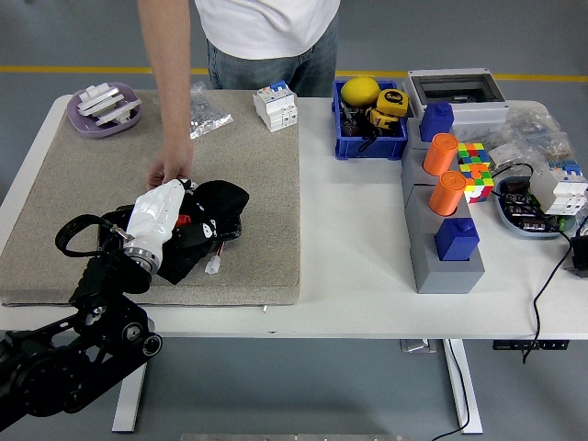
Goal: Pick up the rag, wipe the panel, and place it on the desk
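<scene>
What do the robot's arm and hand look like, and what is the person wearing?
The left arm is black and jointed, with round knuckle-like housings and a looping black cable. Its hand has a glossy white shell, a small red mark and a silver wrist ring. The person wears a white T-shirt and blue jeans.

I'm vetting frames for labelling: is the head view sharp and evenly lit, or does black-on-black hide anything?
Head view: sharp, evenly lit, only soft shadows, no glare; the black rag and black panel merge, so their edges are hard to separate beside the left hand.
</scene>
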